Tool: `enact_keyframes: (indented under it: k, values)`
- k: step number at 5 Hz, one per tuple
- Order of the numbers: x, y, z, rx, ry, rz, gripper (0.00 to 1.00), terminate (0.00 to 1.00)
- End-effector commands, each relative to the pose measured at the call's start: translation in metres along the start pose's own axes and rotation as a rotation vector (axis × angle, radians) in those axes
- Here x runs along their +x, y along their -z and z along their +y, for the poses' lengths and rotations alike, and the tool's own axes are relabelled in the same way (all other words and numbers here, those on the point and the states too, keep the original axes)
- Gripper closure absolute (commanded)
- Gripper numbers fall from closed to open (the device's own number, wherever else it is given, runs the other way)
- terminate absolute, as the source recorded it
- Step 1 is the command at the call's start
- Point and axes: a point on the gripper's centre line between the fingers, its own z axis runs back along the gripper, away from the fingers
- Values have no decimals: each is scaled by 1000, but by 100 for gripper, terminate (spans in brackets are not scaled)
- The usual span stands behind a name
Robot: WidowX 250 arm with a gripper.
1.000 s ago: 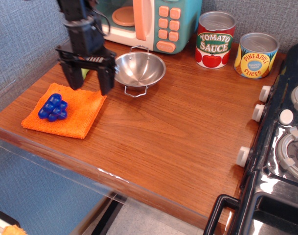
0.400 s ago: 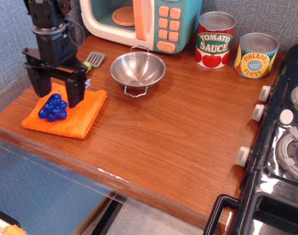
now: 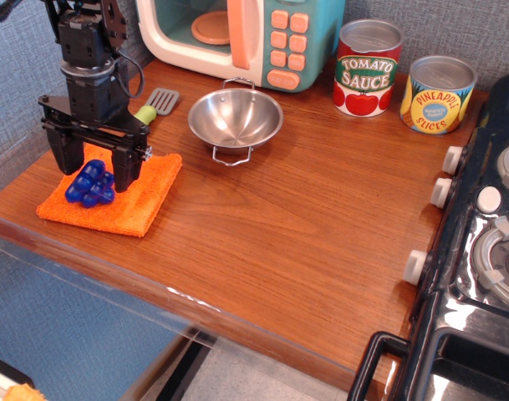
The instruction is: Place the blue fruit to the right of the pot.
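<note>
The blue fruit (image 3: 89,185), a small cluster of glossy deep-blue balls, lies on an orange cloth (image 3: 112,196) at the left of the wooden counter. My gripper (image 3: 94,174) is open, with one finger on each side of the upper part of the cluster. The pot (image 3: 236,118), a shiny shallow steel bowl with two wire loop handles, stands empty to the right of the cloth, behind it.
A toy microwave (image 3: 246,38) stands behind the pot. A tomato sauce can (image 3: 368,68) and a pineapple can (image 3: 438,94) stand at the back right. A spatula (image 3: 158,104) lies behind the cloth. A toy stove (image 3: 480,242) fills the right edge.
My gripper has moved left from beside the pot to above the cloth and come down, so its open fingers now straddle the blue fruit. The fruit has not moved.
</note>
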Motion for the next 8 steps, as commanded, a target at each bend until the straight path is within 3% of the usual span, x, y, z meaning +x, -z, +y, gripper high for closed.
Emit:
enact_keyframes:
  k: [1,2,4,7,8]
  values:
    - [8,0,11,7,-50,-23,0,0]
    - [7,-1,12,-4,-63,-32,100,0]
    - [6,-5,7,3,-44,-35,100,0]
    - [8,-58,-7,-65,-34,-147,100,0]
    - [21,-69,-32,-110,26,-165,100,0]
